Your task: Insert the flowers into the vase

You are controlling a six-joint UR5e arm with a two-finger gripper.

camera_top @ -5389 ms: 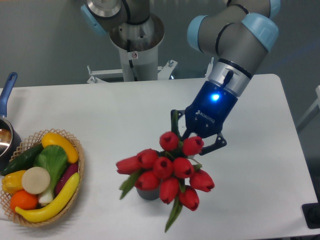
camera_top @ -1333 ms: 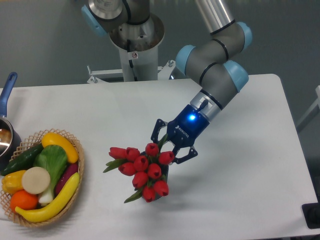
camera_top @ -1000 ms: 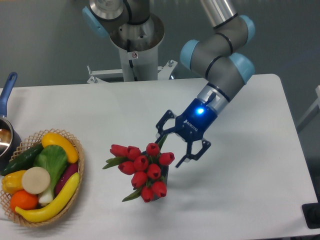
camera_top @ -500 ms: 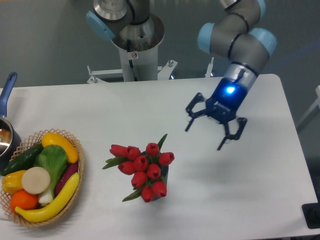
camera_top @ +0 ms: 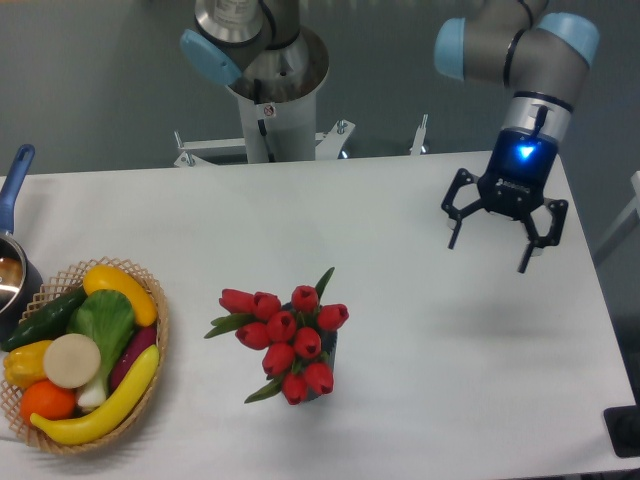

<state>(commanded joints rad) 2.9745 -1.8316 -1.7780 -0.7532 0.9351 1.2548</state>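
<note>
Flowers (camera_top: pixel 283 338) standing mid-table, stems down in vase (camera_top: pixel 328 352), only sliver of dark wall visible under blooms. Gripper (camera_top: pixel 504 236) spread wide, empty, raised over far right of table (camera_top: pixel 400 210), well apart from bunch. Basket (camera_top: pixel 160 330) with toy vegetables at left. Insertion apparently done; nothing left but retreat.

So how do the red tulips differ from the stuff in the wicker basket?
The tulips are all one red with green leaves; the toy vegetables are yellow, green, orange, white and purple. The tulips stand bunched mid-table in a vase that is almost hidden; the vegetables lie piled in the basket at the left edge. The gripper touches neither.
</note>
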